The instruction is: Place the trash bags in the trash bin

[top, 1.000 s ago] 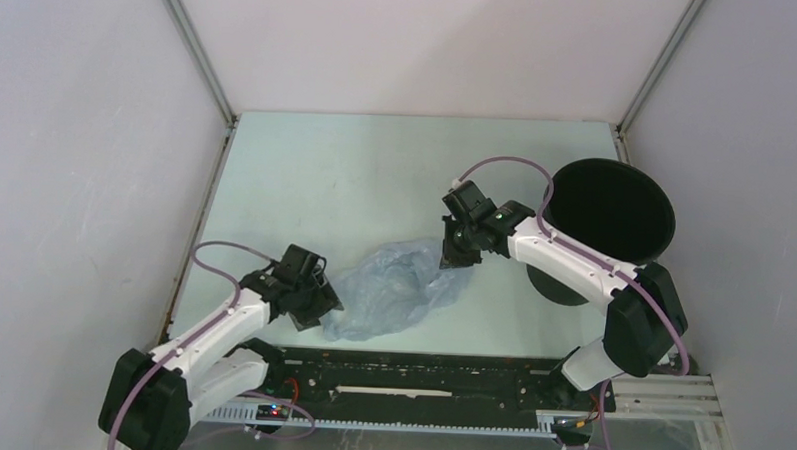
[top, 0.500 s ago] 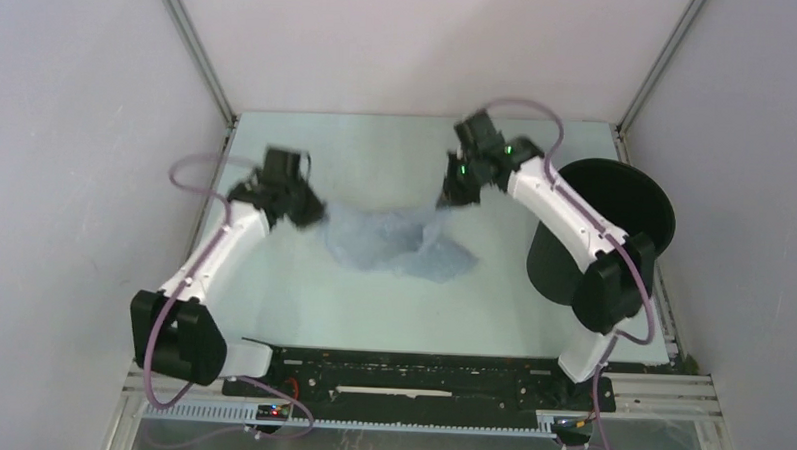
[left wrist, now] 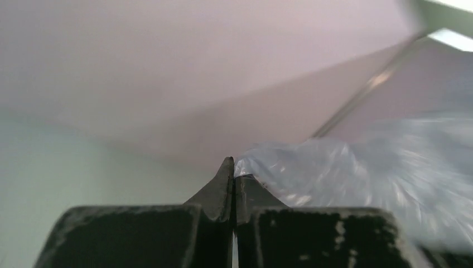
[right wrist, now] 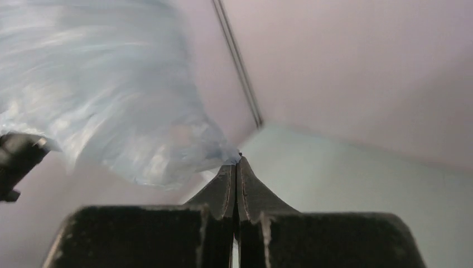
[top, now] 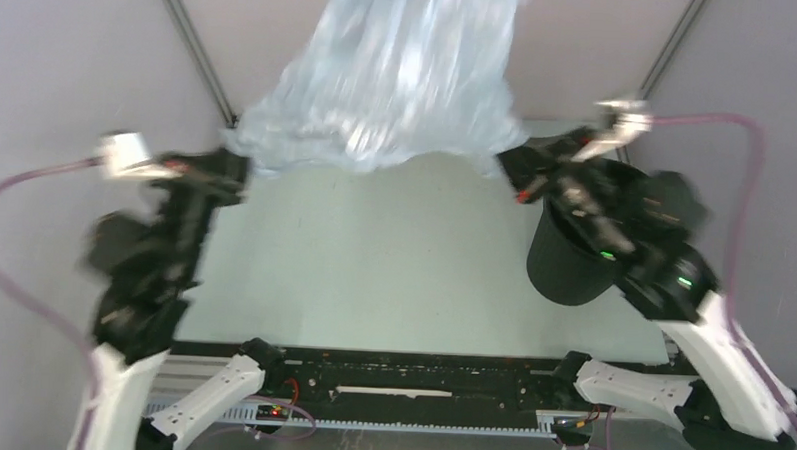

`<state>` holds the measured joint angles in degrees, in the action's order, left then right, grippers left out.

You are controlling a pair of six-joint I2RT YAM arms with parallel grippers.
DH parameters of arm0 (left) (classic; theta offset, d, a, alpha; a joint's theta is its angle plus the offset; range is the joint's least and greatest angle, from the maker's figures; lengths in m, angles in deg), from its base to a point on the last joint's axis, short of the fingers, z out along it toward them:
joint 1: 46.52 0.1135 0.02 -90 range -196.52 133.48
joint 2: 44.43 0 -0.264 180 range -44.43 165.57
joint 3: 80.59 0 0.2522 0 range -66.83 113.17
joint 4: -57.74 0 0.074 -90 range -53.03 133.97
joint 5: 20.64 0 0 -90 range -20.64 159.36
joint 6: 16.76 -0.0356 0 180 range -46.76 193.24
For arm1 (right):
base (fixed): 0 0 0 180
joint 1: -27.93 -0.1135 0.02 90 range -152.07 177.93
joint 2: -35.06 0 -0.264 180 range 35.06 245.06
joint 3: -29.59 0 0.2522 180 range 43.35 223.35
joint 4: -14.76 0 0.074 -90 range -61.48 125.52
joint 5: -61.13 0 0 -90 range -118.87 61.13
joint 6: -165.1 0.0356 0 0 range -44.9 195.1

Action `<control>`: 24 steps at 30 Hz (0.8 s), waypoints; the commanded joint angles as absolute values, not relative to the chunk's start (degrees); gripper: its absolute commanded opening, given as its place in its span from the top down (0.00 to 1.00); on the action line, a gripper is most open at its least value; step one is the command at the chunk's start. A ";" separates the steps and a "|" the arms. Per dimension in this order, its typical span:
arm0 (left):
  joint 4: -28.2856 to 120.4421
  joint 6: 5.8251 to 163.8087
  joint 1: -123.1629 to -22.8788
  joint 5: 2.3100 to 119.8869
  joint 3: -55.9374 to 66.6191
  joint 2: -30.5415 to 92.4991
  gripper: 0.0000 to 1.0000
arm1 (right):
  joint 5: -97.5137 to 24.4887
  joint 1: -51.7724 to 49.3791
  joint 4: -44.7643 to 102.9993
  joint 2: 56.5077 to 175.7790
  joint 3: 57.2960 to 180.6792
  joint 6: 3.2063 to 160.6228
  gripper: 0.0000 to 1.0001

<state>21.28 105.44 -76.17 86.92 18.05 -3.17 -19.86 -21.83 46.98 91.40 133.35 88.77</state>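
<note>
1. My left gripper [left wrist: 233,167]: jaws pinched tight on a corner of the thin, filmy pale blue-grey plastic trash bag [top: 400,75].
2. My right gripper [right wrist: 237,164]: clamped on the opposite edge.
3. Bag spreads btwn both, up off the pale green table [top: 373,254], 12 o'clock in top view, blurred.
4. Small round black plastic trash bin [top: 573,271]: 3 o'clock, under my right arm.

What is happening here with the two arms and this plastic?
The robot holds one thin bag from both sides: the left end effector is shut on one edge, the right end effector on another. The bag is spread high above the table, blurred by motion. The bin stands at the table's right side; the bag is not in it yet.
</note>
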 commanded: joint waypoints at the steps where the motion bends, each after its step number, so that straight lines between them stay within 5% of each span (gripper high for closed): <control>1: 6.30 118.71 -69.75 77.67 -12.00 7.92 1.00 | -23.28 -16.88 63.18 108.95 119.13 94.55 1.00; 6: 19.92 126.83 -69.73 69.11 -34.17 0.12 1.00 | -31.39 -16.72 71.05 121.28 114.64 97.95 1.00; 10: 18.81 124.69 -69.27 66.19 -28.43 -0.39 1.00 | -36.78 -17.18 71.52 122.72 119.61 99.14 1.00; 14: 12.97 119.43 -66.15 63.96 -5.94 9.89 1.00 | -39.46 -13.20 76.89 124.36 139.65 98.80 1.00; 20: 4.40 111.87 -64.02 59.53 62.49 29.81 1.00 | -35.90 -13.16 80.13 127.72 185.21 94.82 1.00; 22: 5.77 106.77 -69.51 61.17 77.76 33.14 1.00 | -32.93 -18.48 70.72 123.19 187.16 89.07 1.00; 24: 10.24 102.55 -72.63 62.21 72.56 29.38 1.00 | -26.93 -25.24 55.20 113.86 168.34 83.41 1.00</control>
<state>6.92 112.92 -66.95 63.34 60.67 34.92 -33.36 -14.94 71.11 126.76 182.92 93.86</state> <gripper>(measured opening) 0.010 0.007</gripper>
